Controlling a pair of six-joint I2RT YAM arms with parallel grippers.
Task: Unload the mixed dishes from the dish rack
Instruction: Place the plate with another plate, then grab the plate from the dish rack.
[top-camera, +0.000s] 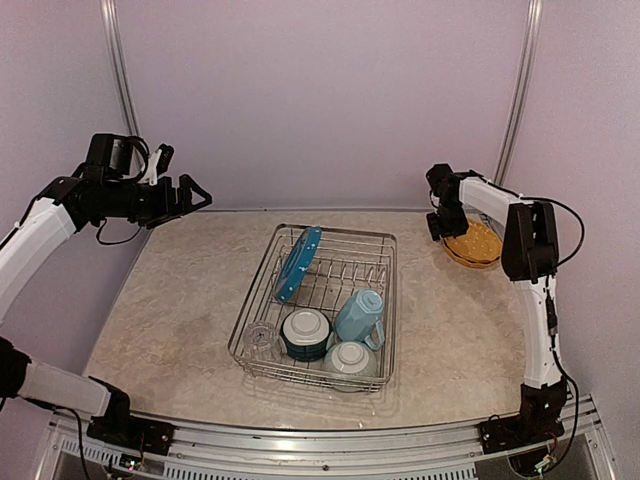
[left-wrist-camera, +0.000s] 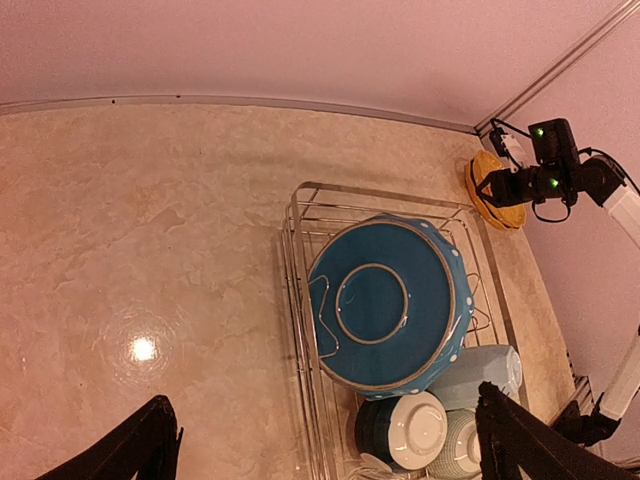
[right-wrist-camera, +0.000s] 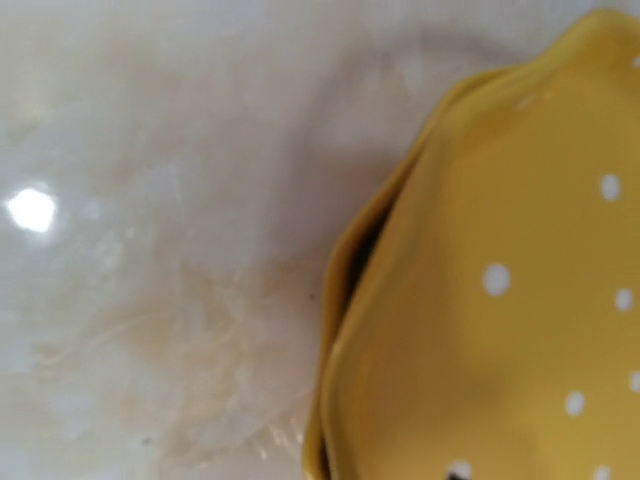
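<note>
The silver wire dish rack (top-camera: 386, 262) stands mid-table and holds a blue plate (top-camera: 298, 262) upright on its prongs, a light blue mug (top-camera: 358, 316), a clear glass (top-camera: 260, 340) and two bowls (top-camera: 305, 333) (top-camera: 350, 360). The left wrist view looks down on the plate (left-wrist-camera: 390, 300) and rack (left-wrist-camera: 296, 300). My left gripper (top-camera: 195, 195) is open and empty, high above the table's far left. Two stacked yellow plates (top-camera: 475, 243) lie at the far right; the right wrist view shows them close up (right-wrist-camera: 500, 300). My right gripper (top-camera: 440, 226) is at their left edge, its fingers hidden.
The marble tabletop (top-camera: 180, 300) lies left of the rack, bounded by pale walls at the back and sides. The right arm's links (top-camera: 530, 250) stand over the table's right edge. The table's front rail (top-camera: 330, 445) runs along the near edge.
</note>
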